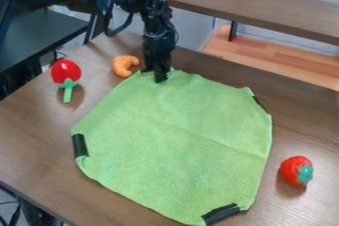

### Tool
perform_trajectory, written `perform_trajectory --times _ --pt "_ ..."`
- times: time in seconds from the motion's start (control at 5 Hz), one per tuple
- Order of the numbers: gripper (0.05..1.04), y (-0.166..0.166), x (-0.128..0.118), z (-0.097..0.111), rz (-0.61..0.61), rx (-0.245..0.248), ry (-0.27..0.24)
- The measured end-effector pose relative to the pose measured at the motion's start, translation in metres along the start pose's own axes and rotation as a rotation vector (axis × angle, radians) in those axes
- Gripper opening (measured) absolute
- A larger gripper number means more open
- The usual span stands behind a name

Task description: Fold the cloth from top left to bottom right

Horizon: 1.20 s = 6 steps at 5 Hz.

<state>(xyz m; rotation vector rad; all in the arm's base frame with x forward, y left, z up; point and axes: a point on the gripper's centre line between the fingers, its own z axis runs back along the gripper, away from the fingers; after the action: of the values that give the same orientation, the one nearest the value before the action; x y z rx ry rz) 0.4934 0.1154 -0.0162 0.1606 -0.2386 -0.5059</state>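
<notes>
My gripper point(159, 75) points down at the top left corner of the green cloth, over its edge. Spread out on the brown table, the cloth point(175, 138) lies mostly flat, with faint creases across its middle. Black strips mark its left corner, its bottom corner near the table's front, and its upper right edge. Whether the corner under the gripper is held cannot be made out.
An orange curved toy point(124, 65) lies just left of the gripper. Further left is a red toy with a green stem point(66, 74). A red and green strawberry toy point(297, 170) sits right of the cloth. A raised brown shelf point(258, 1) runs behind the table.
</notes>
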Motion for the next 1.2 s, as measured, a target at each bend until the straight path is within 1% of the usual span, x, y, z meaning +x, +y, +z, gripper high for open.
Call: perform_trajectory --times 0.2,0.4,0.6,0.8,1.0,1.2 --pt "0.421 -0.002 0.0 -0.001 -0.008 -0.015 0.007" --pt "0.204 -0.008 -0.003 -0.001 -0.024 -0.026 0.0" --pt "0.089 -0.015 -0.01 0.006 -0.024 -0.053 -0.006" --pt "0.062 -0.022 -0.018 0.015 -0.015 -0.083 -0.013" --pt "0.059 -0.032 -0.023 0.042 -0.03 -0.08 -0.062" --pt "0.058 -0.044 -0.034 0.064 -0.041 -0.057 -0.097"
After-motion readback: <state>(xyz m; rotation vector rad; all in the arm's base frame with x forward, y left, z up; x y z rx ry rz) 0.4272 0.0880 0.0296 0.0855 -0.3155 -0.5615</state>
